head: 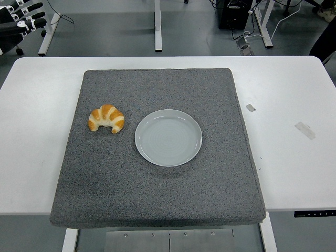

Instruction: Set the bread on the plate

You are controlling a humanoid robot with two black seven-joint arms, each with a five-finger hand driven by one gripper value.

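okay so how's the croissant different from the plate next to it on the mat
The golden-brown curved croissant is a lumpy, ridged crescent; the pale grey round plate is a smooth, flat disc. The croissant is much smaller than the plate. The croissant lies to the plate's left, apart from it, and the plate holds nothing. Both rest on the dark grey felt mat.

1. A golden-brown crescent-shaped croissant (106,118) lies on a grey felt-like square mat (157,194), just beside the plate at its 9 o'clock.
2. A round pale grey ceramic plate (168,137) sits near the mat's middle.
3. The mat covers much of the white desk (294,94).
4. The left robot hand (18,21), black and white, shows at the 10 o'clock corner, fingers spread, holding nothing.
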